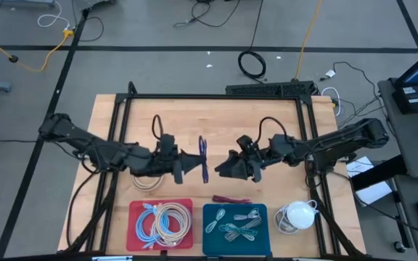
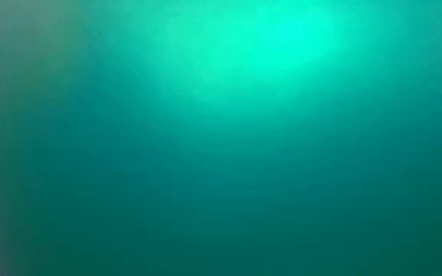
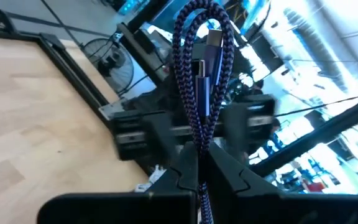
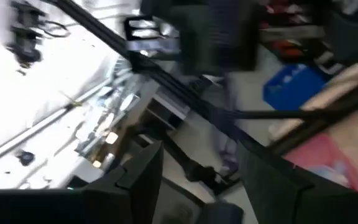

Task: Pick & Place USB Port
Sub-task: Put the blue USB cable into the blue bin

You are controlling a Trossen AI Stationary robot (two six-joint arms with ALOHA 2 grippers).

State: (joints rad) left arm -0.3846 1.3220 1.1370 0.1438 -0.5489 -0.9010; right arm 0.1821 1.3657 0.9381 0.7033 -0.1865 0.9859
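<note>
While the left gripper (image 1: 194, 164) clamps a purple cable (image 1: 204, 158) — seemingly looped — the right gripper (image 1: 222, 168) gapes beside it

The low view shows no table, arm or object. A blurred teal-green field fills it from edge to edge. It is brightest in a pale, soft patch near the top, a little right of centre, and darkens steadily toward the bottom and the lower corners. Along the left edge the green turns greyish, with a faint pinkish tint at the lower left corner. Nothing has an outline, so what the green is cannot be told.
</note>
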